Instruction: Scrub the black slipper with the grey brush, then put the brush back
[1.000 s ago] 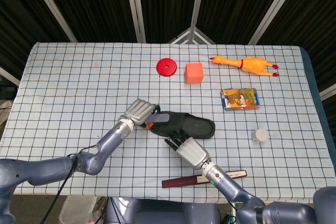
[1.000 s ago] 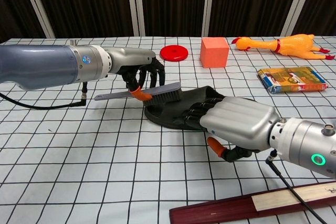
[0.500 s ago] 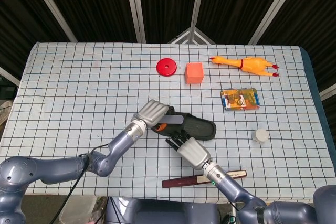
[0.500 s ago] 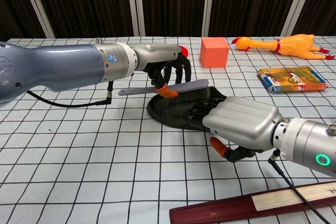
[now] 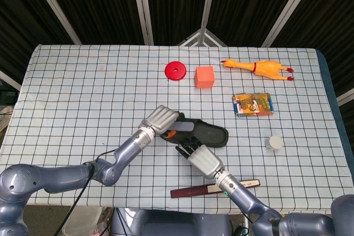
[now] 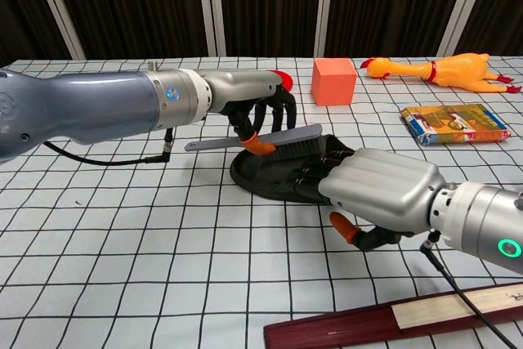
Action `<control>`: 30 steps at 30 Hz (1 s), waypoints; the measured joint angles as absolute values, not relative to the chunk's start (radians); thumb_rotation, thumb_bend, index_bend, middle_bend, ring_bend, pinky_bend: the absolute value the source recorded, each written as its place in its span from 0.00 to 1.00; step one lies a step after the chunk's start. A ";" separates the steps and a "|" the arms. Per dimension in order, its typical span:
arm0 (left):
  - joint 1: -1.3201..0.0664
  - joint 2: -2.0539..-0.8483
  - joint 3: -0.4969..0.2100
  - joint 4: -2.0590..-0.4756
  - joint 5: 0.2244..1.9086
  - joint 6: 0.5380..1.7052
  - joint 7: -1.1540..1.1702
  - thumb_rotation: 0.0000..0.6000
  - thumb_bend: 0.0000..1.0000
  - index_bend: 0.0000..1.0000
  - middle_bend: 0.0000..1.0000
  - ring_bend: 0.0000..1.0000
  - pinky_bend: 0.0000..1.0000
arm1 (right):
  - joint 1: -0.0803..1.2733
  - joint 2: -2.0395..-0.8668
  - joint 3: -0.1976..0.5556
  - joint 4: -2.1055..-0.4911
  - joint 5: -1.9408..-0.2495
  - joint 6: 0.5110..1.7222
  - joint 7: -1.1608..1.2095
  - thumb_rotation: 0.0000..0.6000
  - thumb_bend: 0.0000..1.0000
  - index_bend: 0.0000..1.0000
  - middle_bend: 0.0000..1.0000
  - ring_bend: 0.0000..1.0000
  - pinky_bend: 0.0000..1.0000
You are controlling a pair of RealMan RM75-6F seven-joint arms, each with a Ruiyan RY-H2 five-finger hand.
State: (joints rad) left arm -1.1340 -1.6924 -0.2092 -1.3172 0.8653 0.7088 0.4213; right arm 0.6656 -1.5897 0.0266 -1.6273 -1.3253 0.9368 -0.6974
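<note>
The black slipper [image 5: 213,134] [image 6: 270,181] lies flat near the table's middle. My left hand [image 5: 161,120] [image 6: 260,111] holds the grey brush [image 6: 270,138] [image 5: 185,128], bristles down on the slipper's top, handle pointing left. My right hand [image 5: 200,158] [image 6: 376,194] rests on the slipper's near edge, fingers laid over it and pressing it down. The slipper's near right part is hidden behind that hand.
A dark red ruler-like bar [image 5: 213,188] [image 6: 392,320] lies at the front edge. Further back are a red disc [image 5: 175,71], an orange cube [image 5: 204,77] [image 6: 333,81], a rubber chicken [image 5: 260,68] [image 6: 437,69], a snack packet [image 5: 253,104] [image 6: 454,123] and a small grey cap [image 5: 273,142].
Over the last second the left hand carried the brush rightward along the slipper, then stayed almost still. The right hand has kept its place on the slipper.
</note>
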 measured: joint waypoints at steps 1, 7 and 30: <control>-1.134 -1.683 -0.204 -1.331 0.849 0.715 0.442 1.00 0.51 0.49 0.59 0.48 0.55 | 0.666 -1.589 0.026 -1.630 -1.325 0.939 -0.698 1.00 0.81 0.05 0.10 0.05 0.13; -1.139 -1.609 -0.166 -1.432 0.729 0.763 0.554 1.00 0.51 0.49 0.58 0.48 0.55 | 0.669 -1.594 0.021 -1.636 -1.320 0.941 -0.707 1.00 0.81 0.05 0.10 0.05 0.13; -1.032 -1.437 -0.088 -1.685 0.899 0.933 0.489 1.00 0.51 0.49 0.58 0.48 0.55 | 0.572 -1.472 0.028 -1.751 -1.371 1.211 -0.751 1.00 0.80 0.00 0.05 0.00 0.06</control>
